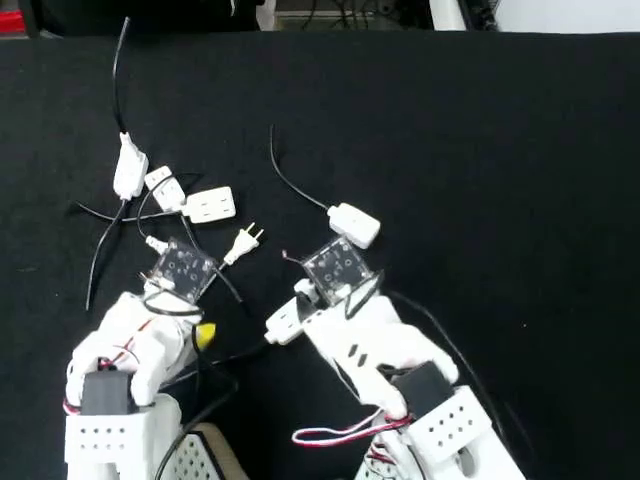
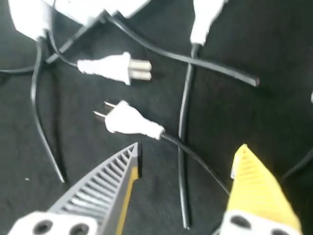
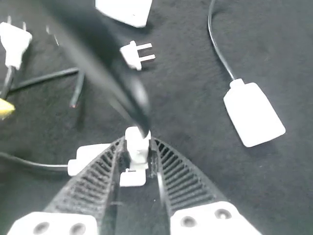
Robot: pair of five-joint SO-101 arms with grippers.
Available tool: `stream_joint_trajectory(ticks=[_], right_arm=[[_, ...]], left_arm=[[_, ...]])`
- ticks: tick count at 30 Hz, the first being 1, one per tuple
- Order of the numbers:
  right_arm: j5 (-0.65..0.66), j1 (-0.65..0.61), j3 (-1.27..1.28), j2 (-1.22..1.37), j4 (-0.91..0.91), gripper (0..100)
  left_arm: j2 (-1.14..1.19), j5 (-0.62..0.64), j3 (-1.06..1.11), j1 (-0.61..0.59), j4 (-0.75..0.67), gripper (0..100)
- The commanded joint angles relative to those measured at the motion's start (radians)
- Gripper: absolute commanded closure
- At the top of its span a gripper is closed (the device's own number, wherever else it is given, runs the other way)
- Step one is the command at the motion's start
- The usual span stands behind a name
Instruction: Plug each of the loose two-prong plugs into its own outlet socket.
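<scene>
My right gripper (image 3: 138, 152) is shut on a white two-prong plug (image 3: 136, 139) whose black cord runs away from it. A white socket block (image 3: 88, 156) lies right beside the gripped plug, low over the black cloth (image 1: 500, 150). My left gripper (image 2: 190, 147) is open, its grey and yellow fingers (image 2: 254, 191) just short of a corded white plug (image 2: 127, 120) lying flat. A short loose plug (image 2: 115, 68) (image 1: 245, 243) lies beyond it. A white outlet (image 1: 355, 225) on a black cord lies ahead of the right arm.
Several white outlet blocks (image 1: 210, 205) and tangled black cords (image 1: 100, 240) are clustered at the left, ahead of the left arm. The far right of the cloth are bare. The table's far edge (image 1: 400, 30) borders clutter behind.
</scene>
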Motion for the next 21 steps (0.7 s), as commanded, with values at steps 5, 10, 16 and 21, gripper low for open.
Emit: stream_joint_trajectory(ticks=[5, 10, 16, 21], right_arm=[[0.008, -0.080, 0.042, -0.035, -0.020, 98.8], [0.006, -0.078, 0.013, -0.019, 0.021, 98.8], [0.006, -0.060, 0.007, 0.056, -0.008, 98.8], [0.014, 0.034, 0.019, 0.151, -0.118, 98.8]], left_arm=[[-0.146, -0.126, 0.110, -0.012, 0.069, 70], [-0.137, -0.129, 0.116, -0.010, 0.068, 70], [-0.137, -0.129, 0.117, -0.010, 0.068, 70], [-0.137, -0.129, 0.119, -0.010, 0.069, 70]])
